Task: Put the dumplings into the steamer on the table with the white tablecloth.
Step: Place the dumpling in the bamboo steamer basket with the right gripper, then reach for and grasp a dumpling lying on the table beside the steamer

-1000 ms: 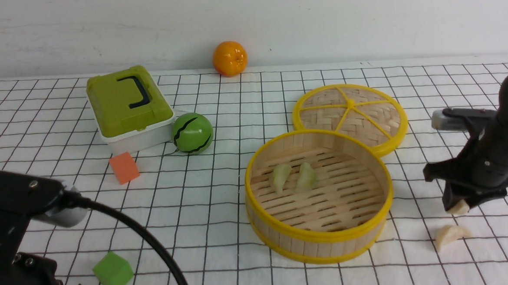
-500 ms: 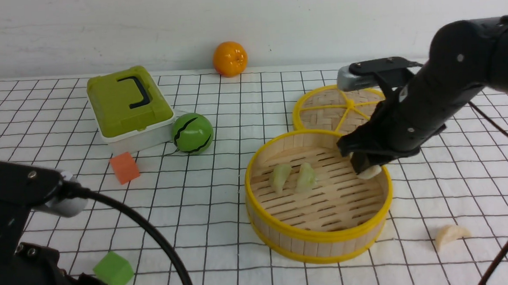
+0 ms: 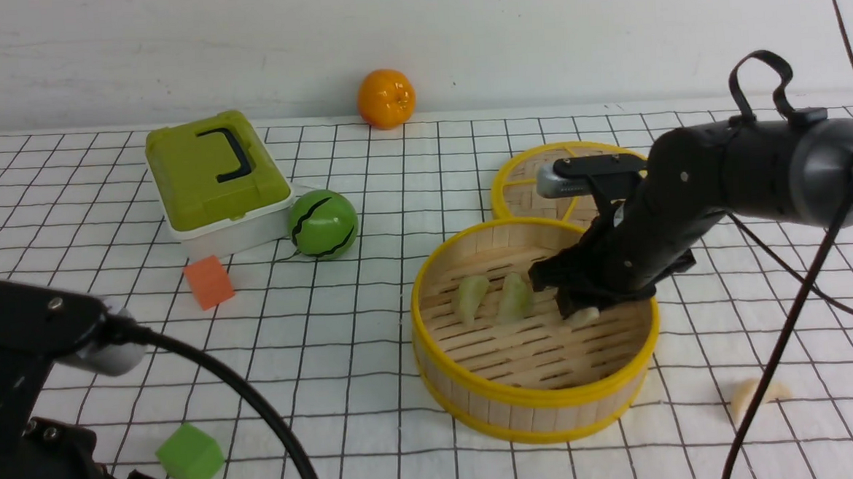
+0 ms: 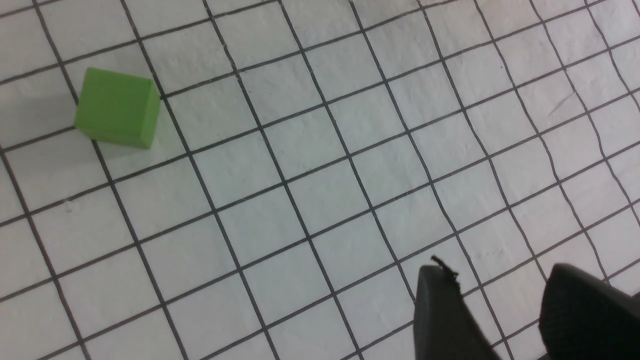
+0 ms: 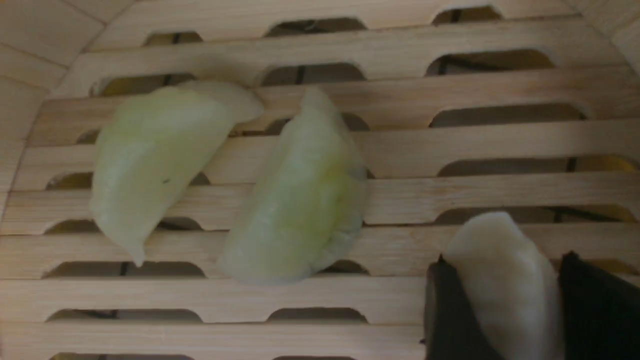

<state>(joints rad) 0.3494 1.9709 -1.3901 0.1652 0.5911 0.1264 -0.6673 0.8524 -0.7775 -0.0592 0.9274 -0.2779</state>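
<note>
The steamer (image 3: 544, 397) stands right of centre on the white tablecloth (image 3: 395, 197). Two greenish dumplings (image 3: 471, 298) (image 3: 514, 297) lie on its slatted floor; they also show in the right wrist view (image 5: 150, 160) (image 5: 305, 195). My right gripper (image 3: 580, 312) is inside the steamer, opening around a cream dumpling (image 5: 505, 285) low over the slats, right of the green pair. Another cream dumpling (image 3: 757, 395) lies on the cloth right of the steamer. My left gripper (image 4: 500, 290) is open and empty over bare cloth at the near left.
The flat woven lid (image 3: 533, 183) lies behind the steamer. A green lidded box (image 3: 211, 178), a green ball (image 3: 323, 224), an orange cube (image 3: 209, 281) and an orange (image 3: 386, 98) stand to the left and back. A green cube (image 3: 190, 456) (image 4: 117, 107) lies near my left arm.
My right gripper carried the cream dumpling from the cloth right of the steamer, up over the rim and down into the steamer. The left arm hardly moved.
</note>
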